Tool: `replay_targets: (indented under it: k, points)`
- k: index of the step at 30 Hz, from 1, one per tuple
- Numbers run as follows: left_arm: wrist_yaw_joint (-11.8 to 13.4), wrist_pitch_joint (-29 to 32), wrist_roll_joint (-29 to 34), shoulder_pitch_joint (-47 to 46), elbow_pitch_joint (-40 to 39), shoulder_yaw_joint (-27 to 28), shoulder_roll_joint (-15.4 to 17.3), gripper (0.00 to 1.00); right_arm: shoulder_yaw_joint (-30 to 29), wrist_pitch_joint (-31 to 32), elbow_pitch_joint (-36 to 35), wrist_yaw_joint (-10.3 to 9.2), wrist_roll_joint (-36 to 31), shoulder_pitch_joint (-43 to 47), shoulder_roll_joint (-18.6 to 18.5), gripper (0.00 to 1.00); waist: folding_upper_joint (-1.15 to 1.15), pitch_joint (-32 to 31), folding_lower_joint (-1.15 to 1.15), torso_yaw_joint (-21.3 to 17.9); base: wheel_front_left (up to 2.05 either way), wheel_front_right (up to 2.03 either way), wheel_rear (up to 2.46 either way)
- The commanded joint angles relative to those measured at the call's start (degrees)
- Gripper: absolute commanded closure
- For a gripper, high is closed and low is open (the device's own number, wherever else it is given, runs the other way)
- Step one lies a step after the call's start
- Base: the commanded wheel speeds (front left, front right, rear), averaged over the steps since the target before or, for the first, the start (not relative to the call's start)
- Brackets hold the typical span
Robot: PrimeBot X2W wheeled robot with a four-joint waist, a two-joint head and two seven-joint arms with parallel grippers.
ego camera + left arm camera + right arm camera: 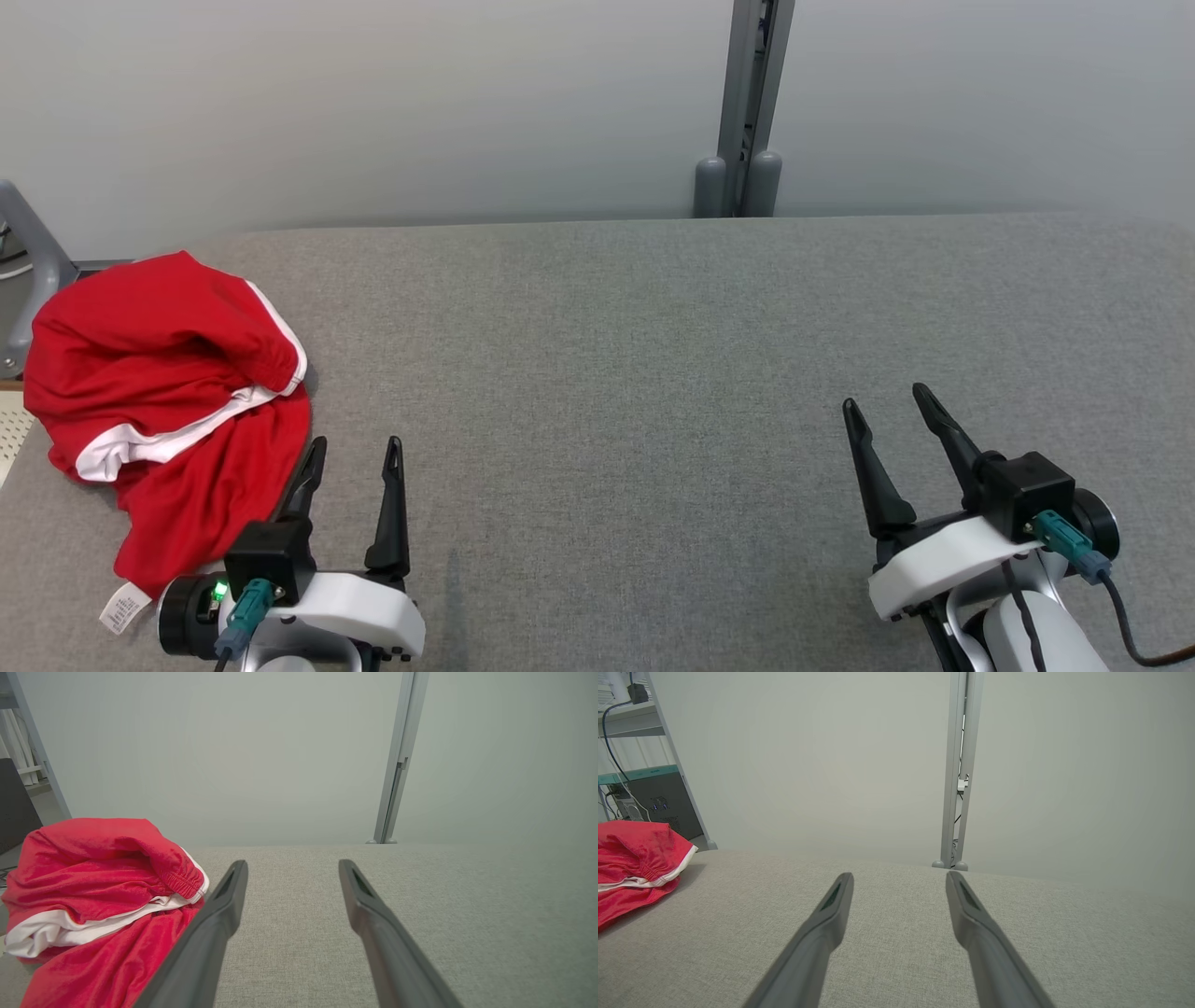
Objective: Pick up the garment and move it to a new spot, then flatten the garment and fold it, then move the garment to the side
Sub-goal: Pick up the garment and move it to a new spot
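Lying crumpled just off the outer side of the left gripper (pixel 357 443), the red garment (pixel 168 373) is seen as a white-trimmed heap, apparently shorts with an elastic waistband. Its long axis runs roughly parallel to that gripper's fingers, from a care label (pixel 124 607) beside the wrist to a bunched end ahead of the fingertips. The outer finger overlaps the hem in the head view; contact cannot be confirmed. The right gripper (pixel 884 397) is well apart from the cloth, so the left arm is judged the nearer for the pick-up, with a short sideways reach called for. Both pairs of fingers are spread wide and nothing is held. A grey fabric-covered table (pixel 653 373) lies beneath, backed by pale wall panels and a grey post (pixel 747 103).
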Motion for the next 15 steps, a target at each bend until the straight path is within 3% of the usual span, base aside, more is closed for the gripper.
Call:
replay_targets:
  k: [1,15]
  points:
    - [0.19,-0.03,-0.24,-0.91,0.05,0.02,0.28,0.0,-0.07,-0.29,0.17,0.11,0.35,-0.46,-0.4,0.0,0.0,0.05,0.0,0.02,0.0,0.0,0.0]
    - [0.25,-0.03,-0.37,-1.19,0.48,0.04,0.28,0.0,-0.03,-0.29,0.24,0.11,0.6,-0.58,-0.4,0.0,0.0,0.28,0.0,0.14,0.0,0.0,0.0]
